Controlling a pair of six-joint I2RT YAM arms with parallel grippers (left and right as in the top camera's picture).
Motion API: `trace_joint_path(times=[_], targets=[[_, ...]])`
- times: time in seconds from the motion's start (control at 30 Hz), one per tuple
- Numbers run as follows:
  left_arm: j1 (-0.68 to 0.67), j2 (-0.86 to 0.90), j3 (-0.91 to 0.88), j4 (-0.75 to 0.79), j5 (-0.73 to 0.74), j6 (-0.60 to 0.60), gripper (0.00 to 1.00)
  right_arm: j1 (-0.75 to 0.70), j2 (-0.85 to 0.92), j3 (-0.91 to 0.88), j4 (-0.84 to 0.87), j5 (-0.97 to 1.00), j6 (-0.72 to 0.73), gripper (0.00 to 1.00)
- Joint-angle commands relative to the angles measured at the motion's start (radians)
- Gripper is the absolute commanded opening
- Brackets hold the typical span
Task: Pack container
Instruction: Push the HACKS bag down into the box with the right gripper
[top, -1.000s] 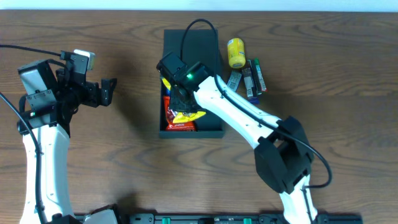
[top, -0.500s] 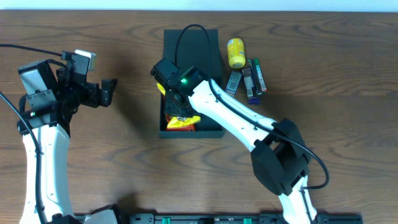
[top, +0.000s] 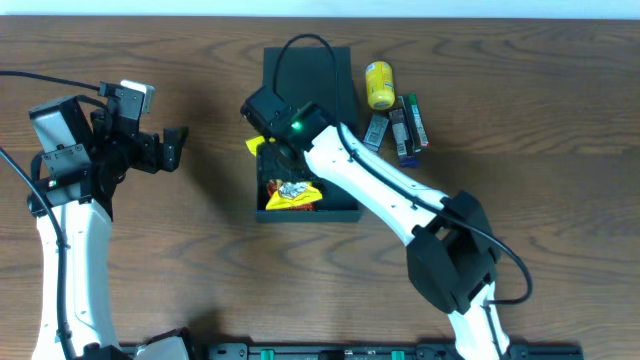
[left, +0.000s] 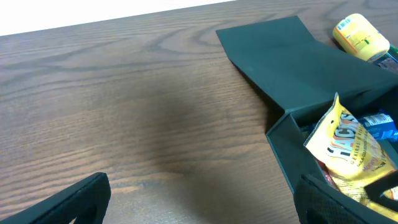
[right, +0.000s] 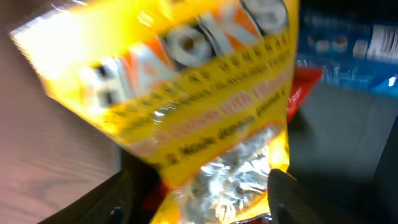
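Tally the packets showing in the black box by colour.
yellow packet: 1
red packet: 1
blue packet: 1
Total: 3 showing in the box; part of its inside is hidden, so more may lie there.
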Motion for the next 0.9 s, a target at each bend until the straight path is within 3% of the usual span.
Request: trace_joint_path(times=[0.0,0.07,0.1,0.13,0.2,0.4,0.87], targets=[[0.006,0.003,0.025,-0.003,0.008,0.022,0.95,-0.019,-0.08,0.058,0.002,0.002,-0.098,0.65],[0.006,0.003,0.025,-0.003,0.008,0.022,0.95,-0.023,-0.101,0.073,0.006,0.005,-0.156,0.59],[0.006,0.003,0.025,-0.003,0.008,0.022,0.95,-0.024,-0.108,0.074,0.012,0.01,-0.192,0.52],[0.006,0.003,0.025,-0.003,0.008,0.022,0.95,-0.024,-0.114,0.074,0.013,0.01,-0.227,0.4],[0.006,0.003,0.025,-0.003,0.008,0.022,0.95,-0.024,-0.113,0.07,0.008,0.012,-0.282,0.03],[0.006,0.003,0.025,-0.003,0.008,0.022,0.95,-0.022,-0.088,-0.008,0.008,-0.04,-0.376,0.01],[0.006,0.003,0.025,-0.007,0.008,0.018,0.95,-0.023,0.02,-0.186,0.216,-0.093,-0.39,0.01]])
